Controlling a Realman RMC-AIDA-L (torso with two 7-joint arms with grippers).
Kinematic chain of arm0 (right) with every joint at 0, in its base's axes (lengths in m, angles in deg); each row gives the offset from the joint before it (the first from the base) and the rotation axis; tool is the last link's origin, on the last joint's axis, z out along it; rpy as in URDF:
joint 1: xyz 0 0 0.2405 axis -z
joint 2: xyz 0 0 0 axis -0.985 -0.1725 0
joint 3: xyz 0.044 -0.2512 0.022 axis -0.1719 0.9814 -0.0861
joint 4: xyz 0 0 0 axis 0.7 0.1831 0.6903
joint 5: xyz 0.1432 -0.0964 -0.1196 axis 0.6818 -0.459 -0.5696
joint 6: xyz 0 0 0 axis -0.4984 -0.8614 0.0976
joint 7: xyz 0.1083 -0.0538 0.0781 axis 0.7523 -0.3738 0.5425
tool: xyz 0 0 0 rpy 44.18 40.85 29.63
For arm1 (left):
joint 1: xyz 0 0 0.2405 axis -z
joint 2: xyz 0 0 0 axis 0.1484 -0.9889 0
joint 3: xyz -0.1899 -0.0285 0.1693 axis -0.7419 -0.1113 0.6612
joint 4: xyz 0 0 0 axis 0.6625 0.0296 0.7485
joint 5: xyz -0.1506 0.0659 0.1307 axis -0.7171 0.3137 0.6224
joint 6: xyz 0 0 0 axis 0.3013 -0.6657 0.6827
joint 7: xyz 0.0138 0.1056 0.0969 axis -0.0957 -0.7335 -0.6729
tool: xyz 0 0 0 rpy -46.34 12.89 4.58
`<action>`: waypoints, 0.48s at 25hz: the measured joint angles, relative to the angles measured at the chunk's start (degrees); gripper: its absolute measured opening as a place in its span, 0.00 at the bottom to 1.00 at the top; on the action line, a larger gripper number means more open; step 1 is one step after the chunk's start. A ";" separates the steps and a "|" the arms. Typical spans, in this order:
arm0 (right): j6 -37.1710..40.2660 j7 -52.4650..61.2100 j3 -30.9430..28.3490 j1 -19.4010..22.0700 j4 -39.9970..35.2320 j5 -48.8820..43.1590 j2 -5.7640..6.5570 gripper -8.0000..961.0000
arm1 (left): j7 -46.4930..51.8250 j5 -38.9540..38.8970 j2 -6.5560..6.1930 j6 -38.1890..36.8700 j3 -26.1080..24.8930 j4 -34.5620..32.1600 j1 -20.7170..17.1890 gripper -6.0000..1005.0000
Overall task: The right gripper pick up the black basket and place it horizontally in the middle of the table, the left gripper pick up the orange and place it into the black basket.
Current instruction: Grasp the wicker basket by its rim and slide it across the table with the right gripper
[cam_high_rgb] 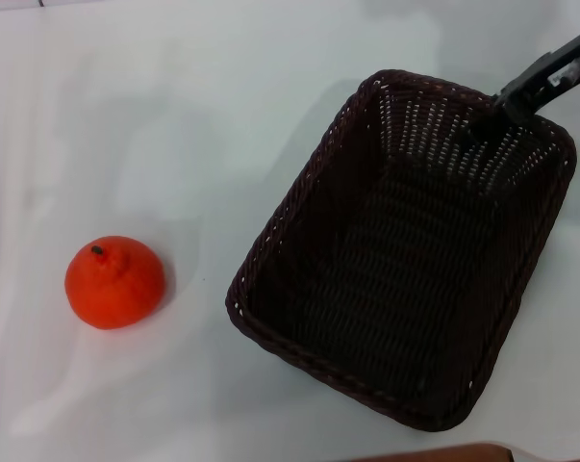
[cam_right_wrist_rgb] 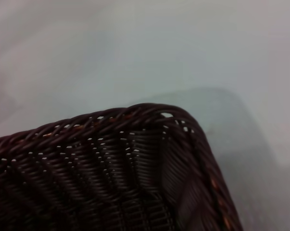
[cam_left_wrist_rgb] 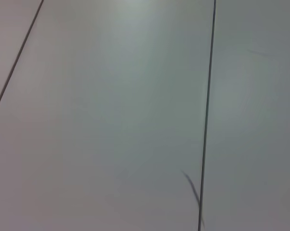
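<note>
My right gripper point(cam_high_rgb: 494, 114) sits at the far rim of the black basket point(cam_high_rgb: 405, 260), its dark fingers reaching over the braid and down the inner wall. They look closed on that rim, one finger inside, though I cannot see the outer one clearly. My right wrist camera shows only a basket corner point(cam_right_wrist_rgb: 149, 144) and the white table point(cam_right_wrist_rgb: 135, 48) beyond it.

Taking the basket as my landmark and going near to far: its near rim is closest to me. The orange point(cam_high_rgb: 114, 282) rests well apart from the basket on its left, stem spot up. The far rim, where I am gripping, comes last. The basket lies skewed on the table point(cam_high_rgb: 174, 115), not square to me, so I judge the placing step unfinished.

The left gripper is not in view; its camera shows only a plain pale surface.

My worries: a grip on one short edge lets the basket swing or sag when lifted, and wicker may slip from thin fingers. A wide swing leftward could knock the orange rolling.
</note>
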 joint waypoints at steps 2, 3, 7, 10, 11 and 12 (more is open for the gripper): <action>0.27 -0.28 0.15 0.03 0.29 0.19 -0.09 0.81 | 0.00 0.00 0.01 0.00 0.00 0.04 -0.01 0.93; 0.28 -0.32 0.15 0.03 0.30 0.19 -0.11 0.77 | 0.00 0.00 0.02 0.00 0.00 0.06 -0.02 0.93; -0.21 -0.35 -0.01 0.12 0.15 0.20 -0.13 0.62 | 0.00 0.00 0.02 0.00 0.00 0.09 0.01 0.93; -0.84 -0.01 -0.69 0.24 0.00 0.45 -0.02 0.48 | 0.00 -0.10 0.02 0.00 0.00 0.09 0.03 0.93; -1.40 0.15 -1.14 0.31 -0.04 0.91 0.14 0.42 | 0.00 -0.18 0.02 0.00 -0.03 0.09 0.03 0.93; -2.07 0.19 -1.79 0.40 -0.06 1.59 0.34 0.37 | 0.00 -0.24 0.02 0.00 -0.07 0.09 0.03 0.93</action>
